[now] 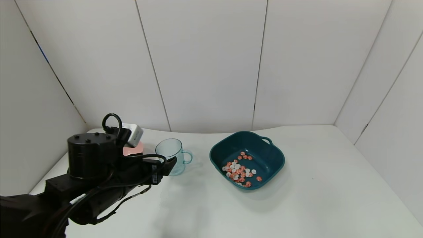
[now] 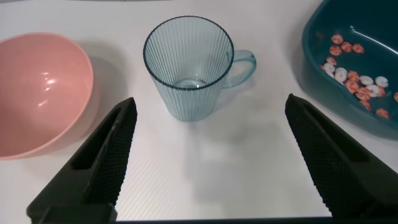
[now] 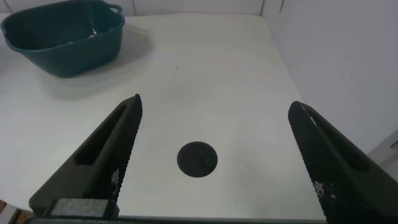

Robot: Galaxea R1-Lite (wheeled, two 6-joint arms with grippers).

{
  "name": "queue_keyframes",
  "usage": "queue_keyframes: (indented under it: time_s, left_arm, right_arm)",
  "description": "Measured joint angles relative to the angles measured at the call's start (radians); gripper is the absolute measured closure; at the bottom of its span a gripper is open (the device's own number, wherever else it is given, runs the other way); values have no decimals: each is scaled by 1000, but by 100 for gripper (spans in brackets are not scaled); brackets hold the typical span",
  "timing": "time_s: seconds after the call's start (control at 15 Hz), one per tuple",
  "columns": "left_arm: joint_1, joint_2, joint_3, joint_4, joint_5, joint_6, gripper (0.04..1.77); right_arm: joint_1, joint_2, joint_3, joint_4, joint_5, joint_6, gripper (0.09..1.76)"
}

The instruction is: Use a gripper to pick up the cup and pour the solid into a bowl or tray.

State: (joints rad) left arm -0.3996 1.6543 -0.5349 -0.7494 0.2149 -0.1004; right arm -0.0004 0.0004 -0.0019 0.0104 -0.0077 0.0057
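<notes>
The cup (image 1: 170, 159) stands upright and empty on the white table, its handle toward the basin; it also shows in the left wrist view (image 2: 186, 68). The solid (image 1: 238, 171) lies inside the dark teal basin (image 1: 267, 158), to the right of the cup. In the left wrist view the solid (image 2: 356, 78) and the basin (image 2: 320, 59) show at the edge. My left gripper (image 1: 167, 167) is open and empty, just short of the cup, with its jaws wide apart (image 2: 211, 102). My right gripper (image 3: 216, 102) is open and empty over bare table, out of the head view.
A round pink bowl (image 1: 134, 149) sits just left of the cup, partly behind my left arm; it also shows in the left wrist view (image 2: 37, 93). A black round spot (image 3: 197, 160) marks the table under my right gripper. White walls enclose the table on three sides.
</notes>
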Motion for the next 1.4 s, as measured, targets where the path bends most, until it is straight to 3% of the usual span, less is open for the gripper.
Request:
queue_keyframes:
  time_s: [0.33, 0.6, 1.07, 1.4]
  left_arm:
    - [-4, -254, 17, 213, -61, 64, 10]
    - [-4, -440, 39, 337, -70, 110, 10]
    - [1, -718, 118, 418, -81, 123, 9]
    - [60, -950, 130, 604, -80, 187, 9]
  right_arm:
    - [0, 0, 0, -1, 0, 0, 14]
    - [-1, 0, 0, -3, 0, 0, 14]
    - [-1, 0, 1, -5, 0, 0, 14]
    - [-1, 0, 2, -5, 0, 0, 14]
